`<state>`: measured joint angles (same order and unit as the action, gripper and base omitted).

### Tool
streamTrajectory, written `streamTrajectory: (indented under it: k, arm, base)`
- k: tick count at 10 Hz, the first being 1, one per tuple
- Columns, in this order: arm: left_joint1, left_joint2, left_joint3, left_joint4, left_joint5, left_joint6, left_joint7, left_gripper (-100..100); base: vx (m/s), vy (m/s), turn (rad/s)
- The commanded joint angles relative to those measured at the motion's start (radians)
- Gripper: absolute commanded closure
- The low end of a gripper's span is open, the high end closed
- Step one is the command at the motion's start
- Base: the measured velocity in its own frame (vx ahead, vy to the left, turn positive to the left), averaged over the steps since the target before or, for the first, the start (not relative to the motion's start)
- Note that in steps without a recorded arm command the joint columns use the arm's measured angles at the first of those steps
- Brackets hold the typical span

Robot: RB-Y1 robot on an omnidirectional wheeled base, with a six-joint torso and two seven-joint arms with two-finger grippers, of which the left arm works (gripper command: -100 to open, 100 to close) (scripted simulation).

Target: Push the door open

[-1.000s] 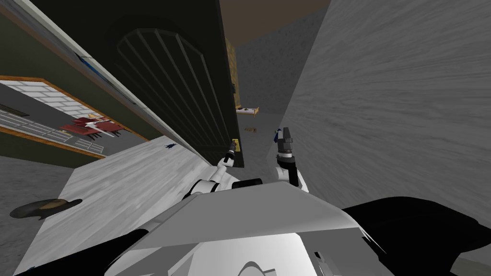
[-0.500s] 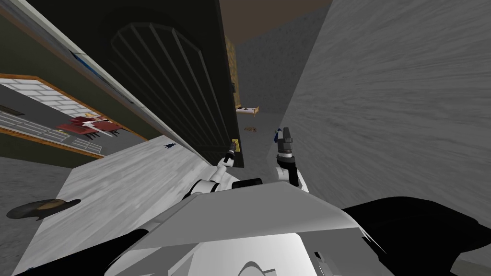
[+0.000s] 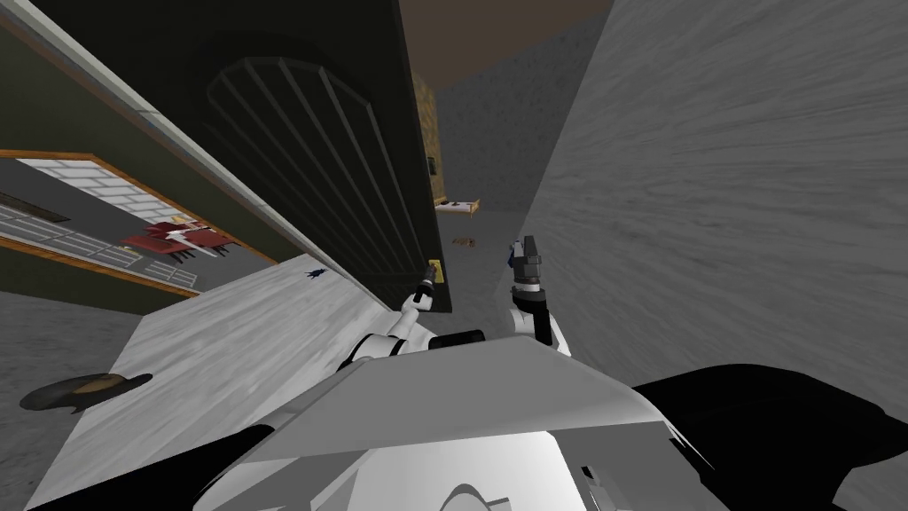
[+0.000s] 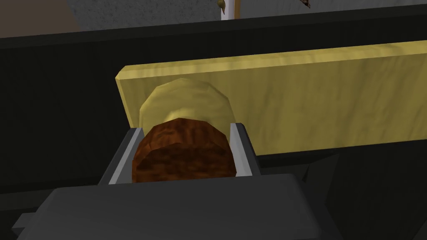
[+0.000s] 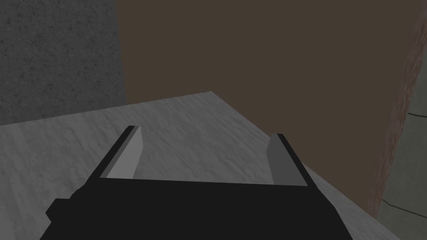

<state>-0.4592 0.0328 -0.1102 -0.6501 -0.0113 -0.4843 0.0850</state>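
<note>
The dark door (image 3: pixel 310 160) with an arched, ribbed panel stands ajar ahead of me on the left. Near its free edge is a yellow plate (image 3: pixel 435 269). In the left wrist view that plate (image 4: pixel 312 104) carries a yellow collar and a brown knob (image 4: pixel 183 158). My left gripper (image 3: pixel 425 288) reaches to the plate, and up close the left gripper (image 4: pixel 186 130) is shut on the knob, one finger pressing each side. My right gripper (image 3: pixel 529 253) is raised beside the grey wall; in its wrist view the right gripper (image 5: pixel 204 139) is open and holds nothing.
A grey wall (image 3: pixel 727 177) runs close along my right. A pale wall (image 3: pixel 222 355) flanks my left. Past the door's edge a narrow grey passage holds small wooden items (image 3: pixel 457 206) on the floor. A dark flat object (image 3: pixel 80 390) lies at the far left.
The door's free edge has moved a little to the left and the gap beside it is slightly wider. My left gripper stays on the knob. The right arm has not moved.
</note>
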Motion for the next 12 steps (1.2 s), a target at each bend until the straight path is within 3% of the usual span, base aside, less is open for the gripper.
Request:
streamTrajectory:
  k: [1,2,4,5,8,12]
  arm:
    - [-0.011,0.028,0.025,-0.017,0.007,0.004,-0.007,100]
    - [-0.011,0.030,0.028,-0.017,0.008,0.004,-0.010,100]
    - [-0.014,0.039,0.064,-0.015,0.017,0.005,-0.039,100]
    - [-0.027,0.036,0.060,0.001,0.019,0.006,-0.031,-100]
    - [-0.026,0.033,0.063,0.000,0.022,0.009,-0.032,-100]
    - [-0.025,0.012,0.070,-0.004,0.029,0.016,-0.032,-100]
  base:
    - [0.190,-0.008,0.091]
    - [0.134,0.013,0.130]
    - [0.209,0.040,0.164]
    - [-0.002,-0.030,0.071]
    - [-0.182,-0.091,0.023]
    - [-0.202,-0.106,0.040]
